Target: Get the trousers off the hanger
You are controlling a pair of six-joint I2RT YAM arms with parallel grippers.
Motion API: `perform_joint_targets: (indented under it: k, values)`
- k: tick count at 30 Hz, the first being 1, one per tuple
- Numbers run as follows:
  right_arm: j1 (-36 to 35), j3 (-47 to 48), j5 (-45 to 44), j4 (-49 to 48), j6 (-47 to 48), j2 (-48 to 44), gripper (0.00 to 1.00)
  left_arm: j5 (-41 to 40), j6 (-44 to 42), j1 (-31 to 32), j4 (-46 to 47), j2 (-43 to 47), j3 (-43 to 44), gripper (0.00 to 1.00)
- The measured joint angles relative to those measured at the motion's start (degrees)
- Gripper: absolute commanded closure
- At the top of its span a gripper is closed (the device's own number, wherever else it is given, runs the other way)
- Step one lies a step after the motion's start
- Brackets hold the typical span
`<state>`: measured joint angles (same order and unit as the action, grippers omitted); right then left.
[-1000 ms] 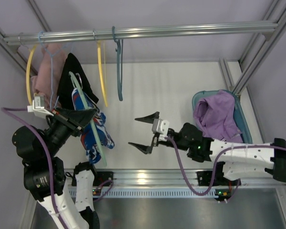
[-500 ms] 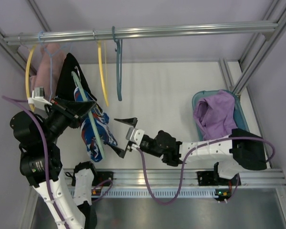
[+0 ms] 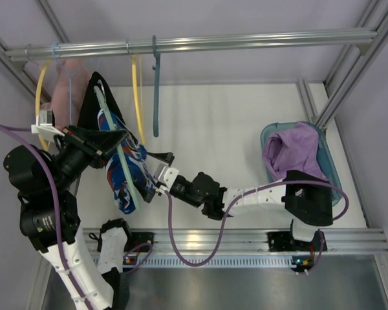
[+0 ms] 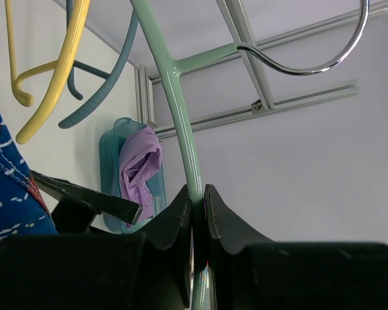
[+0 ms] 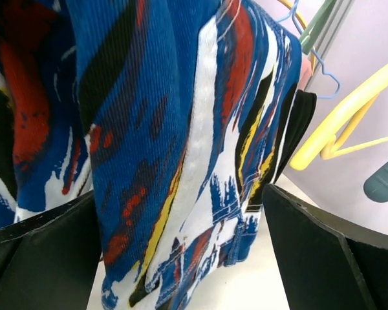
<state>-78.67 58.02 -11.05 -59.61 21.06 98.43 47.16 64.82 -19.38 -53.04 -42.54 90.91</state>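
**Left fingers** (image 4: 198, 200): closed to a narrow gap and clamped on the stem of the hanger (image 4: 174, 110), just below its junction with the chrome hook. The left wrist view shows nothing passing through the hook. The grip looks firm, but it is on a thin, smooth bar.

**Right fingers** (image 5: 181, 239): spread wide and holding nothing. One finger stands on each side of the hanging trousers (image 5: 149, 116), with the patterned fabric filling the space between them. Whether either finger touches the cloth cannot be told.

**Task item:** the trousers are draped over the hanger and hang down between the two arms, above the surface (image 3: 233, 123). Removal is not yet done.

**Surroundings:** a black garment (image 3: 94, 106) hangs just behind the trousers, its edge showing beside them in the right wrist view. Yellow hangers (image 3: 137, 97) and a slate-blue hanger (image 3: 155, 97) hang from the rail (image 3: 194, 44) nearby. A purple cloth (image 3: 291, 155) lies in the teal basket (image 3: 330, 168), well apart.

**Risks, as judged:**
- The right fingers may close on a single loose fold, and the fabric could slip out under pull.
- Closing too deep could pinch the hanger bar or the black garment along with the trousers.
- A sideways pull may twist the thin stem within the left fingers.
- The fabric could snag on the hanger's arm end and drag the hanger along with it.
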Motion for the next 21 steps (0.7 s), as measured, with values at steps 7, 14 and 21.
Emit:
perform_joint_targets:
  k: [7, 14, 21]
  values:
    - [1.7, 0.5, -0.7, -0.9, -0.2, 1.9, 0.01, 0.5, 0.8, 0.0, 0.3, -0.6, 0.3, 1.0]
    - [4.3, 0.5, -1.1, -1.0, -0.7, 1.9, 0.01, 0.3, 0.8, 0.0, 0.9, -1.1, 0.3, 1.0]
    - [5.0, 4.2, -0.6, -1.5, -0.8, 4.1, 0.2, 0.4, 0.9, 0.0, 1.6, -1.1, 0.0, 1.0]
